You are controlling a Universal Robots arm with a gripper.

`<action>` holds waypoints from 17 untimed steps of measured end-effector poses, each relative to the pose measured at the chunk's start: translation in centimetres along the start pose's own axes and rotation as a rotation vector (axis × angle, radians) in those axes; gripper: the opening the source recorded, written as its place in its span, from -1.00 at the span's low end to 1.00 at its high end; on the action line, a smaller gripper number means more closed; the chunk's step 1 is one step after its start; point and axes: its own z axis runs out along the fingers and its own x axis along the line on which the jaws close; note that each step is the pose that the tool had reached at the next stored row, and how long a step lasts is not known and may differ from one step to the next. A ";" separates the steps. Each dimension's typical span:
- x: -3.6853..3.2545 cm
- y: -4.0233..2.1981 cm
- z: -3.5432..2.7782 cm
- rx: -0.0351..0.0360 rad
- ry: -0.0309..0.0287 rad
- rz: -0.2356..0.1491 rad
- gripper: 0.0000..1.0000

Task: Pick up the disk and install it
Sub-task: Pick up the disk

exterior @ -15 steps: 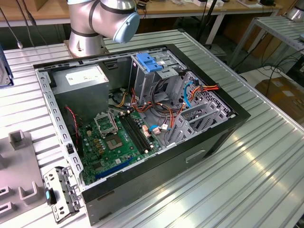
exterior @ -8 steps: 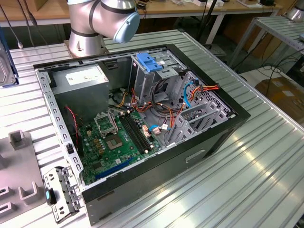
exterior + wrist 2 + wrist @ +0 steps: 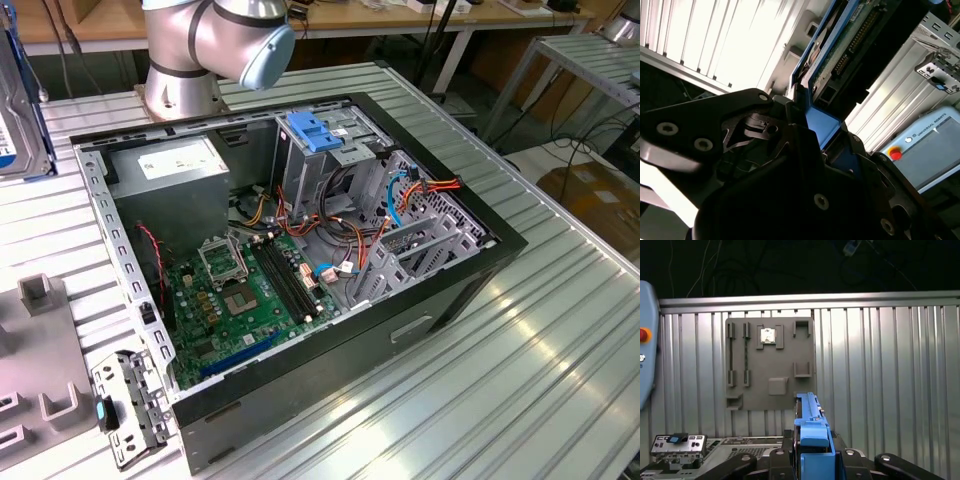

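Clearly, the gripper (image 3: 812,465) is pinched onto the disk (image 3: 809,420) — its black jointed fingers (image 3: 760,125) press against the glossy blue plastic side rail, and the drive stands edge-on between them in both wrist views. The second wrist view shows the disk's green circuit-board underside with a row of connector pins. In the exterior view the disk (image 3: 18,100) stands upright at the exterior view's left edge, silver-bodied with a blue-and-white label, well apart from the open black computer case (image 3: 440,290). That case lies on a ribbed aluminium table (image 3: 520,380), exposing a green motherboard (image 3: 250,290), a grey power-supply box (image 3: 165,190) and a blue bracket (image 3: 315,132) atop the perforated metal drive cage (image 3: 300,170). A flat grey fixture plate (image 3: 770,365) — slotted, matte — lies on the table.
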 end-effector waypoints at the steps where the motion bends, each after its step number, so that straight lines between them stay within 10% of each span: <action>1: -0.01 -0.25 0.00 0.0001 0.0010 0.000 -0.25; 17: -0.11 -2.88 -0.08 0.0004 0.0115 0.000 -0.25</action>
